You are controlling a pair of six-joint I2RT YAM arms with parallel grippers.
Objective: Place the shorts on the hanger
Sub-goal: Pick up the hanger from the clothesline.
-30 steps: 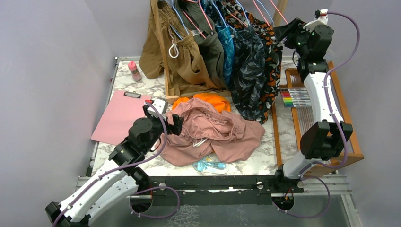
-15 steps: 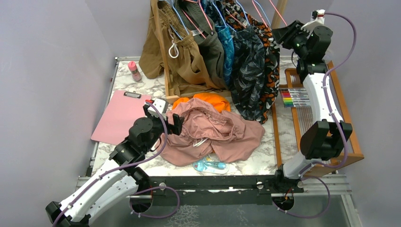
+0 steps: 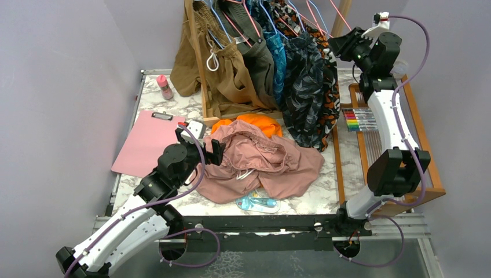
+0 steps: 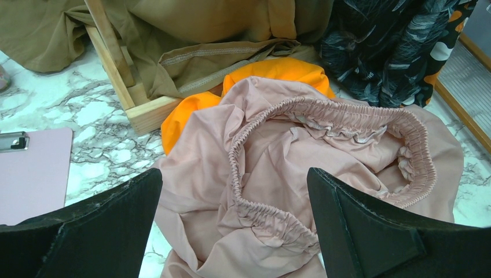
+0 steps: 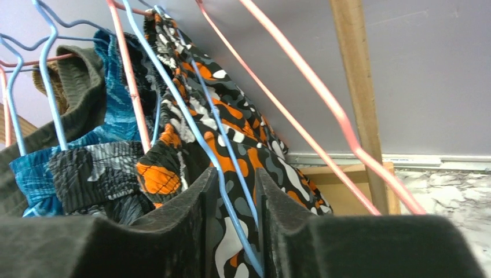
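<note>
**Top view.** The shorts [image 3: 260,165] lie crumpled on the bench [image 3: 176,107]. Their long axis runs left to right, from the left end effector [image 3: 211,152] to near the wooden tray [image 3: 437,188] at the right edge. Their near hem lies close to the bench's near edge and covers part of a blue packet [image 3: 259,202]. Their far side touches the orange shorts [image 3: 255,123]. Bare marble shows mainly at the far left, between the pink clipboard [image 3: 147,142] and the rack [image 3: 204,98] of hung garments.

**Left wrist view only.** The gathered waistband [image 4: 324,113] gapes open toward the camera. The left end effector is spread fully wide and holds nothing.

**Right wrist view only.** The hanger [image 5: 184,119] hangs among pink hangers [image 5: 315,87]. Its blue wire slants down between the fingers of the right end effector [image 5: 237,226], which is raised at the far right. The jaws are narrowed about the wire; whether they clamp it cannot be told.
</note>
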